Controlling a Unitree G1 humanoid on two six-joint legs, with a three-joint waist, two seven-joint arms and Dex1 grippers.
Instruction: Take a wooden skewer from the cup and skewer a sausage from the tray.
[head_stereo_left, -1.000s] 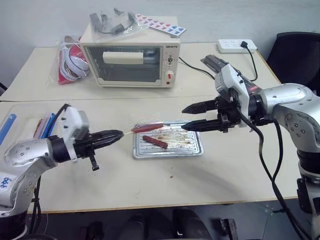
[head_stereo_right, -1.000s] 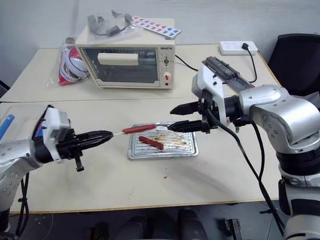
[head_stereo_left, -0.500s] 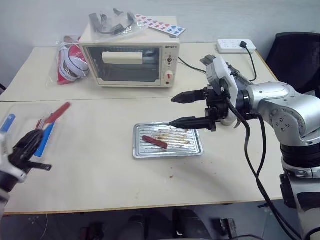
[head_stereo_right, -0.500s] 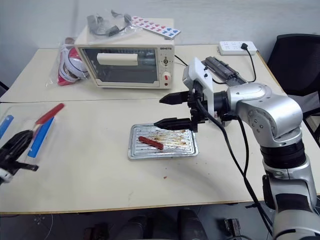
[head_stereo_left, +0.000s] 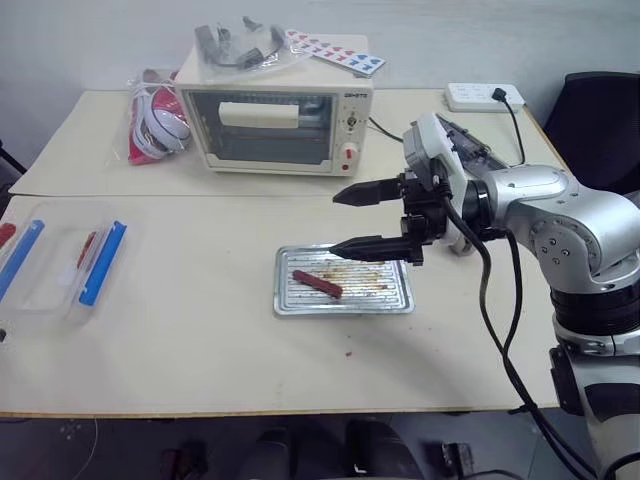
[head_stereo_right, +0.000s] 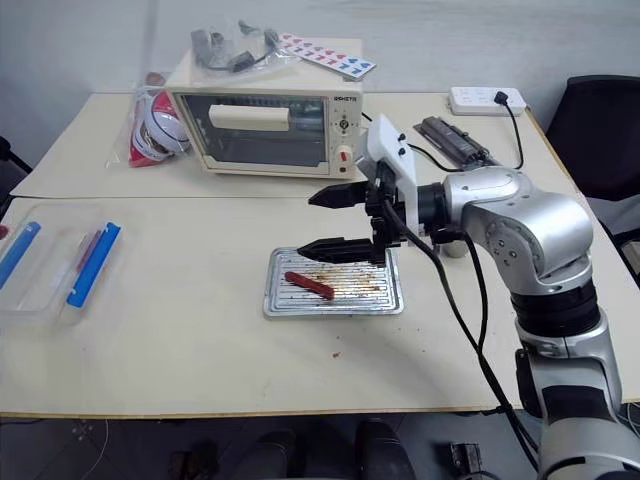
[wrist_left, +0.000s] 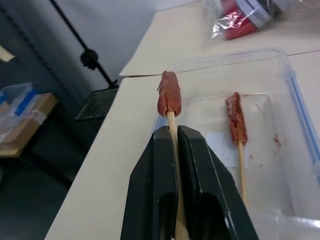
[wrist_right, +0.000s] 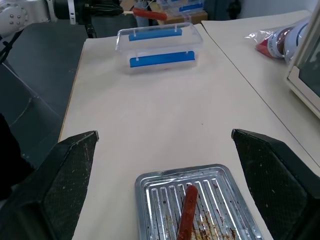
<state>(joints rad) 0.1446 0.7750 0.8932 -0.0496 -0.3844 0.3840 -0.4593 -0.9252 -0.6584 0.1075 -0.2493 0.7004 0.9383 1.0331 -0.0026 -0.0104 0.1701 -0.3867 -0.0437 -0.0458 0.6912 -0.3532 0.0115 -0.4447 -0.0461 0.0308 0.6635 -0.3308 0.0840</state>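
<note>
In the left wrist view my left gripper (wrist_left: 176, 131) is shut on a wooden skewer (wrist_left: 172, 122). A reddish-brown sausage (wrist_left: 169, 97) is stuck on the skewer's tip, above the clear plastic box (wrist_left: 280, 150). A second skewered sausage (wrist_left: 236, 120) lies in that box. My right gripper (head_stereo_left: 340, 222) hangs open and empty over the back of the silver tray (head_stereo_left: 398, 296). One loose sausage (head_stereo_left: 317, 284) lies on the tray's left part. The cup (head_stereo_right: 455, 248) is mostly hidden behind my right forearm.
A toaster oven (head_stereo_left: 275, 125) stands at the back of the table with a bag holding a red and white thing to its left. A power strip (head_stereo_left: 483, 96) lies at the back right. A black chair (head_stereo_left: 600, 110) stands beyond the right edge.
My left gripper has swung far left with the skewered sausage, from beside the tray to over the clear box. My right gripper has opened wider and shifted slightly left.
</note>
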